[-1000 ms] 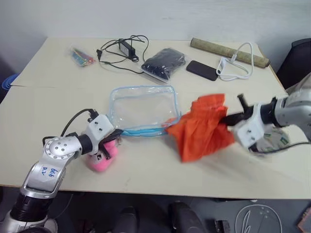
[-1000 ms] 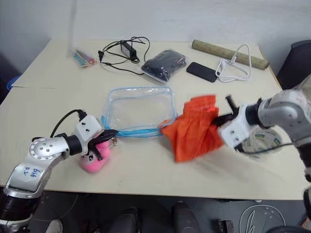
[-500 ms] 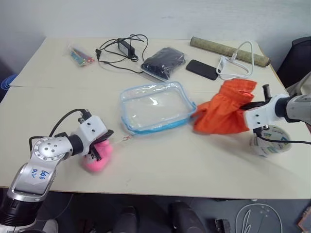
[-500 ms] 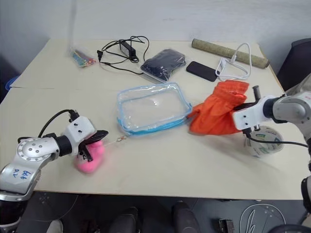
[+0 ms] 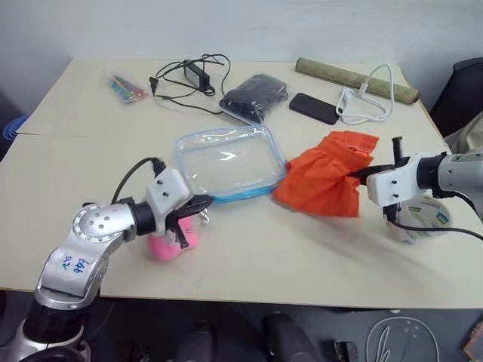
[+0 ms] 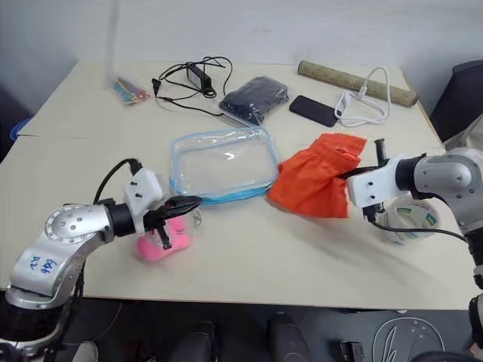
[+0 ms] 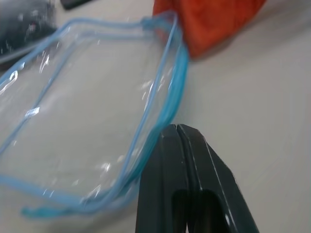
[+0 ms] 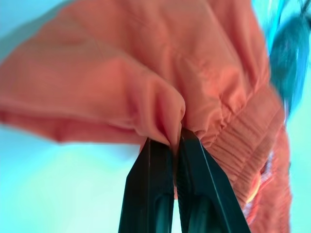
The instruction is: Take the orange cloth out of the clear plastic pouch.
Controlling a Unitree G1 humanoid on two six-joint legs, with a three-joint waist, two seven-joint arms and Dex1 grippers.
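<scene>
A pale wooden table [image 5: 249, 249] is seen from above, with a robot arm reaching in from each side. The orange cloth [image 5: 326, 183] is mostly out of the clear plastic pouch [image 5: 229, 162] and hangs bunched to the right of it, its lower edge brushing the tabletop. A fold of the cloth is pinched between the black fingers of the right gripper [image 8: 167, 145], which are pressed together on the fabric. The pouch, edged in light blue, lies flat near the middle of the table, just beside the cloth. The left gripper [image 5: 202, 204] is held just in front of the pouch's near left corner, its two fingers closed tight against each other with nothing seen between them. A small pink plush toy [image 5: 172, 243] sits beneath that arm. A round roll of tape [image 5: 419, 220] rests under the right arm. Along the far side of the table are placed a tiny bag of colourful items [image 5: 127, 88], a black power adapter with cable [image 5: 190, 73], a bag of black contents [image 5: 254, 97], a black phone [image 5: 313, 108], a white cable [image 5: 367, 99] and a long rolled mat [image 5: 355, 81].
</scene>
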